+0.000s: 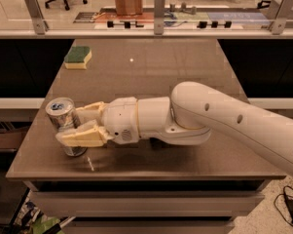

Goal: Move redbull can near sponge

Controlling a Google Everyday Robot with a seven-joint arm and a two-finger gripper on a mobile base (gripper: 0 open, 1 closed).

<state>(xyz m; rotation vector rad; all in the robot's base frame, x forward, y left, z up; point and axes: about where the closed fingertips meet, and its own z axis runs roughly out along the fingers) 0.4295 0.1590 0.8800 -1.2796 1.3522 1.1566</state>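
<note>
The redbull can [63, 118] stands upright near the front left of the brown table [151, 67], its silver top showing. My gripper [74, 125] reaches it from the right. The two cream fingers [82, 135] are closed on the can's body, one in front and one behind. The sponge [78, 57], green top over a yellow body, lies at the table's far left, well beyond the can.
My white arm [219, 116] stretches across the front right of the table. A glass rail with metal posts [159, 11] runs behind the table's far edge. The can stands close to the table's left edge.
</note>
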